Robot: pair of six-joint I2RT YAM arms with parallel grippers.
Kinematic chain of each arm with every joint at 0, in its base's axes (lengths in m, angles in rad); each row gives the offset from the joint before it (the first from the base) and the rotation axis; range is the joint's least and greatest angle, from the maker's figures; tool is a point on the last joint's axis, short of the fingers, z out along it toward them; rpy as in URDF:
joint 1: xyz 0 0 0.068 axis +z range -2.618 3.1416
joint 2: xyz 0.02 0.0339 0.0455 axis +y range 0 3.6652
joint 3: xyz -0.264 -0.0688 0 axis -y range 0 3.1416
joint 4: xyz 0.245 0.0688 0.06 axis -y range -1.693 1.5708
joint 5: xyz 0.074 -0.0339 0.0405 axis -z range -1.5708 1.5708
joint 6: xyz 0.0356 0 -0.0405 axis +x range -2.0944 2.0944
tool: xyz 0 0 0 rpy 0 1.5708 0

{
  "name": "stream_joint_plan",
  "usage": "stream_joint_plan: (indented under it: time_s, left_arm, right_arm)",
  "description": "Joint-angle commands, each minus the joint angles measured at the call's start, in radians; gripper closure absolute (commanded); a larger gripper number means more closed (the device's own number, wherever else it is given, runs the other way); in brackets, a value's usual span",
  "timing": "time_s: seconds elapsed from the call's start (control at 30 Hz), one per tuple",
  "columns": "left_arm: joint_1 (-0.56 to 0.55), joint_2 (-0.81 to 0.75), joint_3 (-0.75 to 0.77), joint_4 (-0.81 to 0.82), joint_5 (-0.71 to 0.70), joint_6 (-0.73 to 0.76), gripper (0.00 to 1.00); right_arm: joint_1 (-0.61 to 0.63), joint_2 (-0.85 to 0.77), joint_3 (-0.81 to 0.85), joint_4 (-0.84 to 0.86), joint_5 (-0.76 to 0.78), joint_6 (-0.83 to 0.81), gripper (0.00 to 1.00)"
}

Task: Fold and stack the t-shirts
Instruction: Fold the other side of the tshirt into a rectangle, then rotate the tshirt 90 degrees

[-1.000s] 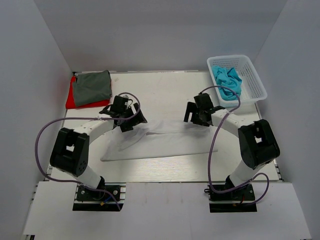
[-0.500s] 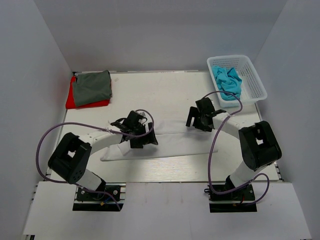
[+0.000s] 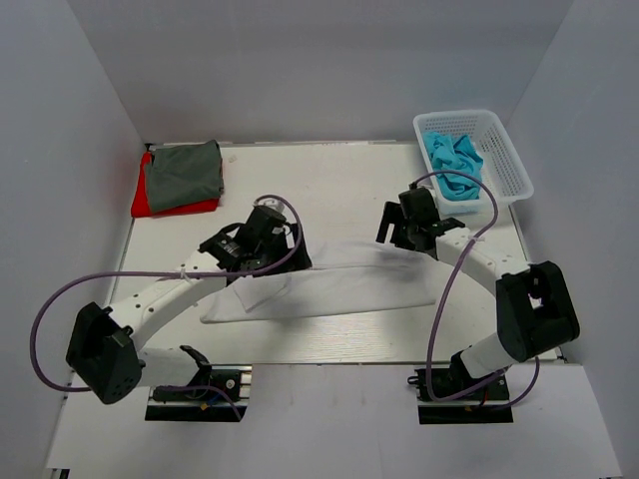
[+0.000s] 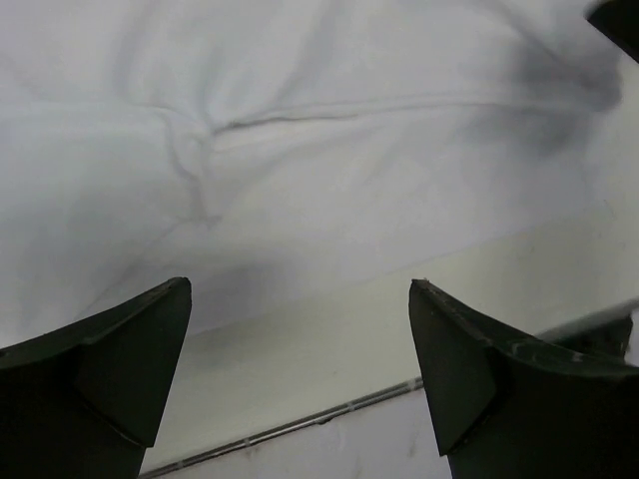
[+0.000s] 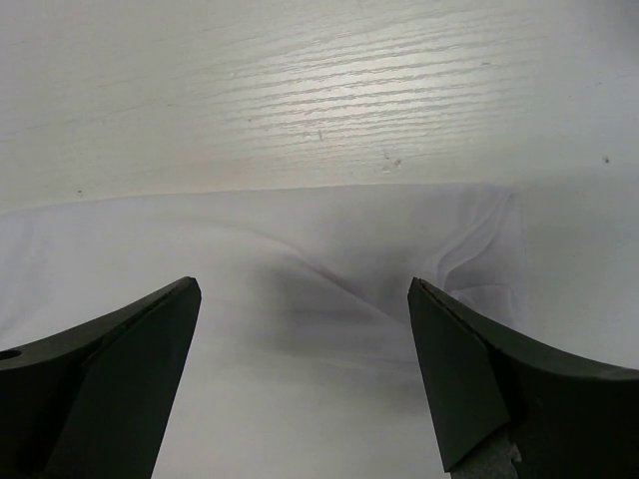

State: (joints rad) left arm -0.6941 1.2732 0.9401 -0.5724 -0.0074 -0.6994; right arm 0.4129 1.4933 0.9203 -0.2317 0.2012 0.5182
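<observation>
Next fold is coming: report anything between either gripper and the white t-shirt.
Nothing visible does. The left gripper and right gripper hang open right at the white t-shirt, nothing lying on the cloth near them.

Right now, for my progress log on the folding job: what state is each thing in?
white t-shirt: spread in a long band on the table, unheld.
red t-shirt: bottom of the pile, mostly covered.
dark grey t-shirt: folded, on the red t-shirt.
white mesh basket: upright, partly filled.
turquoise t-shirts: crumpled in the basket.
left gripper: open, over the white t-shirt.
right gripper: open, over the white t-shirt's far edge.
</observation>
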Motion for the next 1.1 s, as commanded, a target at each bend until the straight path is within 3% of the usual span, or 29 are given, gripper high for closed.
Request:
stream_joint_plan:
  time_s: [0.0, 0.13, 0.5, 0.7, 0.8, 0.87, 0.97, 1.0, 1.07]
  left_arm:
    - [0.028, 0.05, 0.069, -0.226, -0.265, -0.142, 0.01]
    - [0.056, 0.181, 0.129, -0.366, -0.362, -0.282, 0.01]
    - [0.237, 0.348, 0.058, -0.167, -0.286, -0.249, 0.01]
    - [0.304, 0.636, 0.262, -0.185, -0.174, -0.174, 0.01]
    - [0.304, 0.809, 0.484, -0.225, -0.161, -0.118, 0.01]
    - [0.304, 1.002, 0.885, -0.357, -0.207, -0.095, 0.01]
    - [0.304, 1.217, 1.257, -0.532, -0.194, -0.049, 0.01]
    - [0.304, 1.335, 1.471, -0.547, -0.151, -0.026, 0.01]
    - [0.304, 1.379, 1.542, -0.396, -0.09, 0.055, 0.01]
  right_arm:
    - [-0.005, 0.011, 0.044, 0.003, 0.064, -0.029, 0.1]
    - [0.0, 0.073, 0.074, 0.015, 0.023, -0.018, 0.1]
    - [-0.014, 0.232, 0.086, 0.019, 0.061, -0.006, 0.1]
    - [-0.005, 0.144, -0.068, 0.003, 0.029, 0.06, 0.1]
    - [0.013, 0.026, -0.157, 0.009, 0.0, 0.115, 0.1]
    - [0.038, -0.042, -0.268, 0.028, -0.057, 0.138, 0.1]
    - [0.095, -0.122, -0.311, 0.014, -0.101, 0.152, 0.1]
    - [0.107, -0.167, -0.345, 0.017, -0.129, 0.151, 0.1]
    - [0.153, -0.191, -0.389, 0.043, -0.237, 0.157, 0.1]
